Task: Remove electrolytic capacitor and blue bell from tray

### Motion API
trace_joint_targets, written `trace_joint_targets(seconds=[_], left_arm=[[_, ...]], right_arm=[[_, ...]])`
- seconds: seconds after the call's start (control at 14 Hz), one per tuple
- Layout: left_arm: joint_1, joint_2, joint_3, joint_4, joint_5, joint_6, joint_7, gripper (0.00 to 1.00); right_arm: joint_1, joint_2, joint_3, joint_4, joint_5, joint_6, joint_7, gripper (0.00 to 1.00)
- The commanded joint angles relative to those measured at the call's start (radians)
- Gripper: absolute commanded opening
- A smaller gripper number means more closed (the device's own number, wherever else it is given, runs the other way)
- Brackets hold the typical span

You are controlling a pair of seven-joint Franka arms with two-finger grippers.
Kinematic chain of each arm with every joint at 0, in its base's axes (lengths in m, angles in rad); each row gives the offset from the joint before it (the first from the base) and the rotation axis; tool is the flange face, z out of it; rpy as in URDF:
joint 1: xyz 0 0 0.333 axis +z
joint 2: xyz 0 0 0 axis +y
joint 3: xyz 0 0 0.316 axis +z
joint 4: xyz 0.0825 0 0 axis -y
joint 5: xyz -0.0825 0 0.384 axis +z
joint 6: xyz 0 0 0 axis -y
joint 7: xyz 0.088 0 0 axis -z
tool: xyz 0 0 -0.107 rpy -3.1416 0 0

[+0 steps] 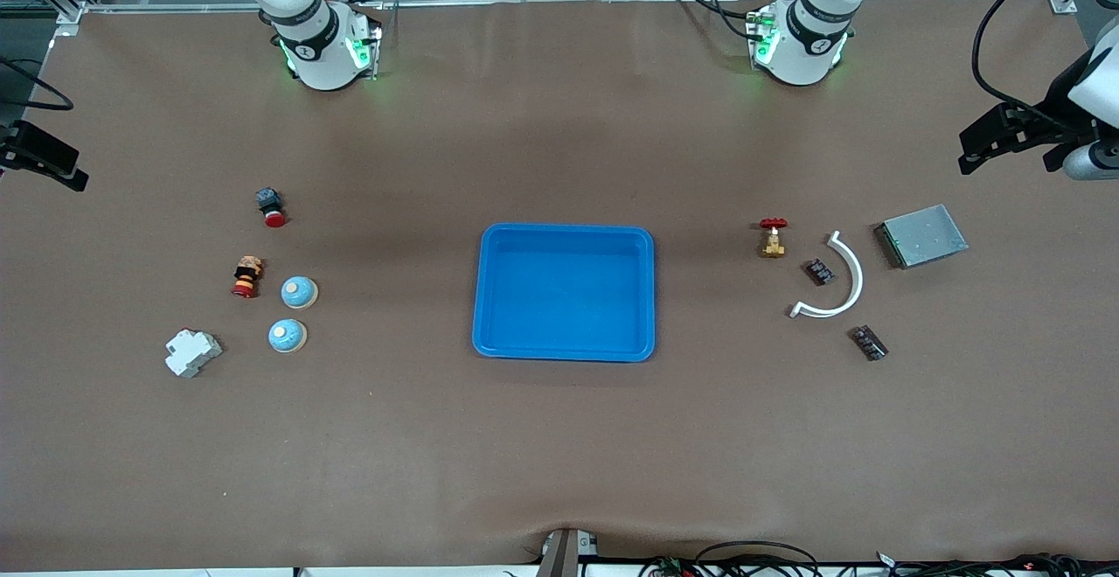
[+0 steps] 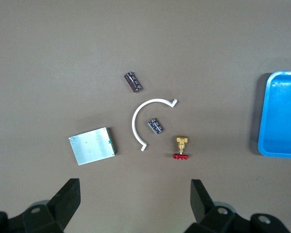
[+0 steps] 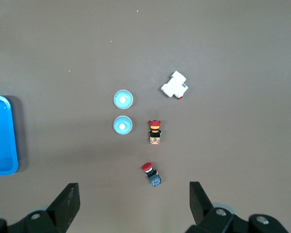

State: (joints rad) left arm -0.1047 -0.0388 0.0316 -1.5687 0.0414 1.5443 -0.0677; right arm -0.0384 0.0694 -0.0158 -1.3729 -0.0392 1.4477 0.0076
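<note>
Nearest the front camera, at the right arm's end of the table, a white breaker-like block (image 1: 193, 353) is seen, and just beside it, slightly farther, two blue bells (image 1: 287, 336) (image 1: 299, 292) stand close together on the bare brown mat. Toward the left arm's end, one electrolytic capacitor (image 1: 870, 343) lies nearest, with a white curved strip (image 1: 837, 284) a little farther and a second capacitor (image 1: 819, 273) inside its arc.

In the middle of the table the tray (image 1: 564, 351) is found, and nothing is seen inside it. Every bell and capacitor lies well apart from it, so the removal is judged to be complete as far as can be seen; nothing is left in the tray to take out.

Farther still, a striped red-capped button (image 1: 246, 277) stands beside the farther bell, a red pushbutton (image 1: 271, 207) is farther again, and at the left arm's end a brass valve with a red handle (image 1: 773, 237) and a flat grey metal box (image 1: 921, 235) are set down.

The left gripper (image 2: 136, 206) is held high over the capacitors and valve with its fingers spread wide and nothing between them. The right gripper (image 3: 134, 206) is likewise held over the bells and buttons, fingers wide apart and empty. Both arms are taken to be waiting.
</note>
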Motion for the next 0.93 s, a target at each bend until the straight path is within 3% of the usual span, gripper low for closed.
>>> trace_joint_targets(seconds=[0.0,0.36,0.86], left_arm=[[-0.001,-0.01,0.001,0.009,-0.026,-0.015,0.023,1.0],[0.0,-0.013,-0.013,0.009,-0.086,-0.044,0.022,1.0],[-0.012,0.004,-0.013,0.05,0.006,-0.053,0.003,1.0]], right_arm=[[-0.012,0.0,0.004,0.006,0.016,-0.021,-0.014,1.0],[-0.017,-0.003,0.004,-0.012,0.016,-0.021,-0.015,1.0],[-0.008,-0.005,0.008,-0.02,0.018,-0.021,-0.009,1.0]])
